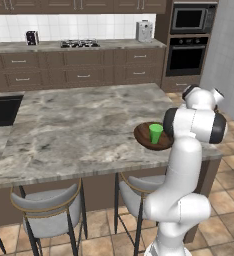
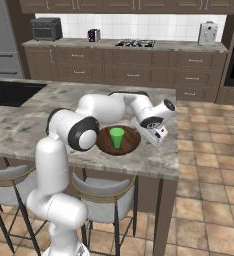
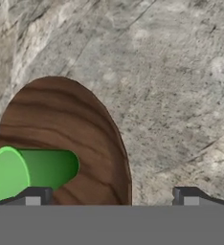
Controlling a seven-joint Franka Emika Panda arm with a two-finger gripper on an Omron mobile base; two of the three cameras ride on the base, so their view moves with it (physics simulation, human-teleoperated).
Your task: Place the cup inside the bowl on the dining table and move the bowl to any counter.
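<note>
The green cup point(image 1: 155, 133) point(image 2: 117, 137) stands upright inside the dark wooden bowl point(image 1: 141, 136) point(image 2: 105, 142). The bowl rests near the right end of the marble dining table point(image 1: 79, 125) point(image 2: 19, 125). My gripper point(image 2: 158, 136) hovers just beside the bowl's right edge, low over the table and holding nothing. In the hand view the gripper point(image 3: 112, 197) is open. One fingertip point(image 3: 35, 196) lies by the cup point(image 3: 32, 170), and the other is over bare marble. The rim of the bowl point(image 3: 71, 119) runs between them. The counter point(image 1: 114, 45) point(image 2: 179, 46) runs along the back wall.
Two stools point(image 1: 49, 207) point(image 2: 106, 200) are tucked under the table's near edge. A black sink point(image 1: 1, 110) is set in the table's left end. On the counter are a gas hob point(image 1: 79, 43), a toaster point(image 1: 144, 31) and a small appliance point(image 1: 32, 37). A wall oven point(image 1: 187, 52) stands at the right.
</note>
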